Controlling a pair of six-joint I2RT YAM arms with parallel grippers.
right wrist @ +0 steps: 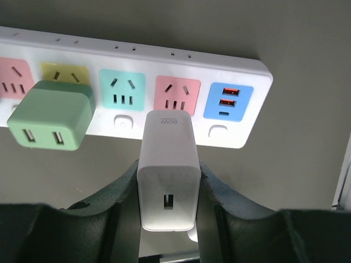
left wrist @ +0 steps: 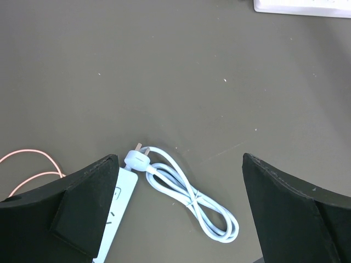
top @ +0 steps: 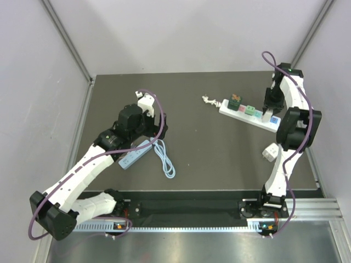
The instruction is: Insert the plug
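Note:
My right gripper (right wrist: 167,193) is shut on a white charger plug (right wrist: 167,164), squeezed between both fingers. Its front end sits at the pink socket (right wrist: 176,93) of the white power strip (right wrist: 241,76); its prongs are hidden. A green charger (right wrist: 50,115) is plugged in over the yellow socket, two sockets to the left. In the top view the right gripper (top: 267,107) is over the strip's (top: 241,116) right end. My left gripper (left wrist: 180,164) is open and empty above a coiled pale-blue cable (left wrist: 192,197).
A pale-blue power strip (top: 134,154) lies by the left gripper (top: 159,123), with its coiled cable (top: 164,159) and plug (left wrist: 137,159). A white adapter (top: 270,152) lies near the right arm. Small coloured plugs (top: 236,100) sit at the strip's left end. Grey walls enclose the table.

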